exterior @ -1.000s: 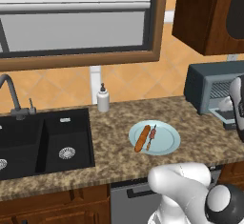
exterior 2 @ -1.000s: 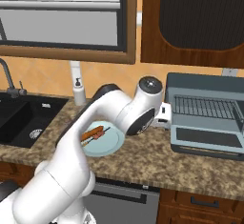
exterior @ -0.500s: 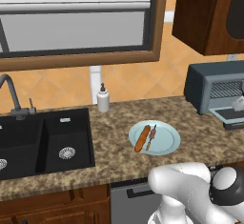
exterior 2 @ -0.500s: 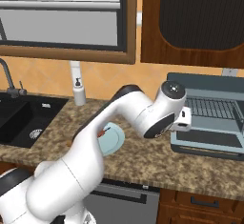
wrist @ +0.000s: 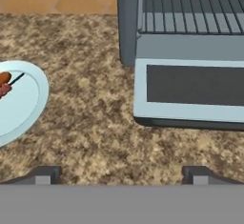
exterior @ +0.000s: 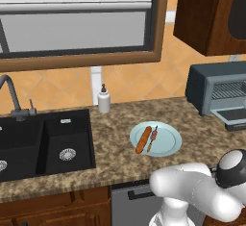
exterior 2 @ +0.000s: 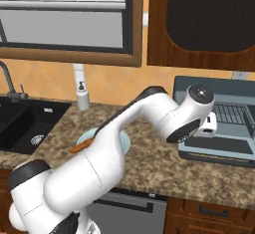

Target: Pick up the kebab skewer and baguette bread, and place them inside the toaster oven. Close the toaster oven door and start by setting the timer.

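Observation:
The kebab skewer and the orange-brown baguette bread lie side by side on a pale blue plate in the middle of the counter. At the right stands the blue-grey toaster oven, and its toaster oven door is folded down flat, showing the wire rack. My gripper is open and empty above the counter, just in front of the door's left corner. In the hand view the plate is at the left edge, with the ends of the bread and skewer on it.
A black sink with a faucet takes up the counter's left end. Against the back wall stands a soap bottle. A dark wood cabinet hangs above the oven. My arm arches over the plate in the right base view.
The arm has swung right, a little further across the front of the toaster oven. The jaws have stayed open, and the food has not moved.

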Controlling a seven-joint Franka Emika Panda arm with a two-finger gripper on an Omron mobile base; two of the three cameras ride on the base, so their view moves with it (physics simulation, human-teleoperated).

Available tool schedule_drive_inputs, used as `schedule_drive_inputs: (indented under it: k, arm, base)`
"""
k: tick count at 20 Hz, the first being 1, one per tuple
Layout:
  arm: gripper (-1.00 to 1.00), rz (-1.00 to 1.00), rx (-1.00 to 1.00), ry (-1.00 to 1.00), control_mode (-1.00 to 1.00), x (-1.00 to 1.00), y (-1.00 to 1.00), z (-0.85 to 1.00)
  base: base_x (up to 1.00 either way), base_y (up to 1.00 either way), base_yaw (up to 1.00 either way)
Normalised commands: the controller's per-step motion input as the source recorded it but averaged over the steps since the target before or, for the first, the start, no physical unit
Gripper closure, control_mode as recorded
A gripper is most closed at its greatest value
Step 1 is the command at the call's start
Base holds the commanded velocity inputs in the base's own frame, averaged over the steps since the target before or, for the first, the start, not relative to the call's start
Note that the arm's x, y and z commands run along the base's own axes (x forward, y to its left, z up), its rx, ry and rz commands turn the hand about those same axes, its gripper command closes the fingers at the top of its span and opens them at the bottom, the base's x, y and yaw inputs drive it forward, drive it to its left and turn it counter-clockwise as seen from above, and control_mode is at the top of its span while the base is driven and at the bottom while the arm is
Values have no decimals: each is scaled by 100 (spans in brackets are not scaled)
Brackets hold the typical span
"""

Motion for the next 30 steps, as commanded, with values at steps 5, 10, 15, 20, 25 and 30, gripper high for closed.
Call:
schedule_drive_inputs:
  k: [5,10,15,20,25,30]
  arm:
    - [-100,-22,0,-11,-100,9,-5,5]
    - [-100,-39,0,-41,-100,0,-5,8]
    - [-100,-37,0,-44,-100,0,-3,0]
    - [-100,-32,0,-34,-100,10,-2,-25]
    - [-100,-14,0,-18,-100,21,-24,-37]
    - [-100,30,0,-8,-100,3,-53,-5]
  base:
    - [0,0,0]
    - [0,0,0]
    - [0,0,0]
    - [0,0,0]
    - [0,0,0]
    - [0,0,0]
